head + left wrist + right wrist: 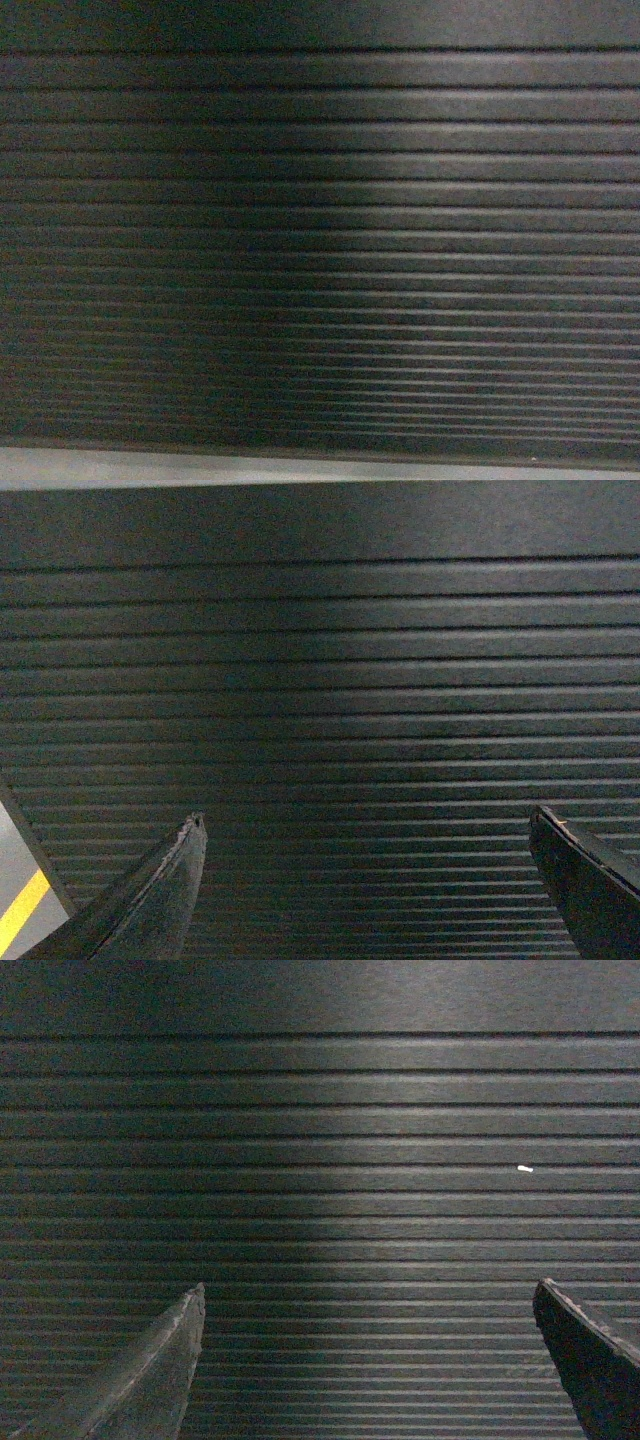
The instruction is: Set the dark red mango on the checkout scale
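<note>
Mango: we see none in any view, so its place is unknown.
Counter [320, 250]: ribbed black front fills every view.
Left fingers [370, 825]: spread, empty.
Right fingers [370, 1300]: spread, empty.
Handling: we judge it smooth and slippery, firm but bruisable; grip across its middle, 3 to 9 o'clock.

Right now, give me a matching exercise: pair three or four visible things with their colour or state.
Things:
1. left gripper
2. ribbed front panel of the checkout
3. floor stripe
4. small speck on the panel

Descriptions:
A. yellow
B. white
C. open, nothing between the fingers
D. black, horizontal ridges

Pairs: 1-C, 2-D, 3-A, 4-B
</note>
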`<state>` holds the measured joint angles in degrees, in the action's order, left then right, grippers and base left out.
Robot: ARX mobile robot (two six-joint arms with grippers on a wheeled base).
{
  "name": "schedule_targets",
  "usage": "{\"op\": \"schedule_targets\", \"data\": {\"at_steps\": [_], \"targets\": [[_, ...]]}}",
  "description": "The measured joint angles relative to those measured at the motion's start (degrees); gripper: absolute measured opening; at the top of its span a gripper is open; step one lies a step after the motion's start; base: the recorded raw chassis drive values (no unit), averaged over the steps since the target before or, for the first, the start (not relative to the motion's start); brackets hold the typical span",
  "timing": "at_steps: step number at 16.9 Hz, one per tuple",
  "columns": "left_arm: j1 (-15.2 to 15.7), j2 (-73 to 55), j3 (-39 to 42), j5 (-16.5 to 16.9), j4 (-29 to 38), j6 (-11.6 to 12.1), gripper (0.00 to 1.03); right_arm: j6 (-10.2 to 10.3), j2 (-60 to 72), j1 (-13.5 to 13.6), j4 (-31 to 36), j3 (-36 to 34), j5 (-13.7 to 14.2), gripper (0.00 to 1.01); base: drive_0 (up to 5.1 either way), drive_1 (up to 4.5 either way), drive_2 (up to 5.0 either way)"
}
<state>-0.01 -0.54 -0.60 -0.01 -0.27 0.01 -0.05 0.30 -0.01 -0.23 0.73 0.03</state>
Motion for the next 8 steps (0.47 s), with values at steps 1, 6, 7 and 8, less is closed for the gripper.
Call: {"op": "schedule_targets", "data": {"at_steps": [1,6,7,8], "targets": [[0.00,0.00,0.00,0.00,0.13,0.00,0.98,0.02,0.00,0.00,-0.02,0.00,-0.04,0.98,0.0,0.00,0.0],[0.00,0.00,0.00,0.00,-0.17,0.00,0.98,0.00,0.00,0.00,-0.20,0.00,-0.02,0.98,0.0,0.00,0.0],[0.00,0.00,-0.02,0.02,-0.11,0.00,0.98,-0.02,0.00,0.00,-0.11,0.00,-0.04,0.98,0.0,0.00,0.0],[0.00,0.00,-0.02,-0.02,-0.04,0.00,0.98,0.00,0.00,0.00,-0.11,0.00,-0.02,0.98,0.0,0.00,0.0]]}}
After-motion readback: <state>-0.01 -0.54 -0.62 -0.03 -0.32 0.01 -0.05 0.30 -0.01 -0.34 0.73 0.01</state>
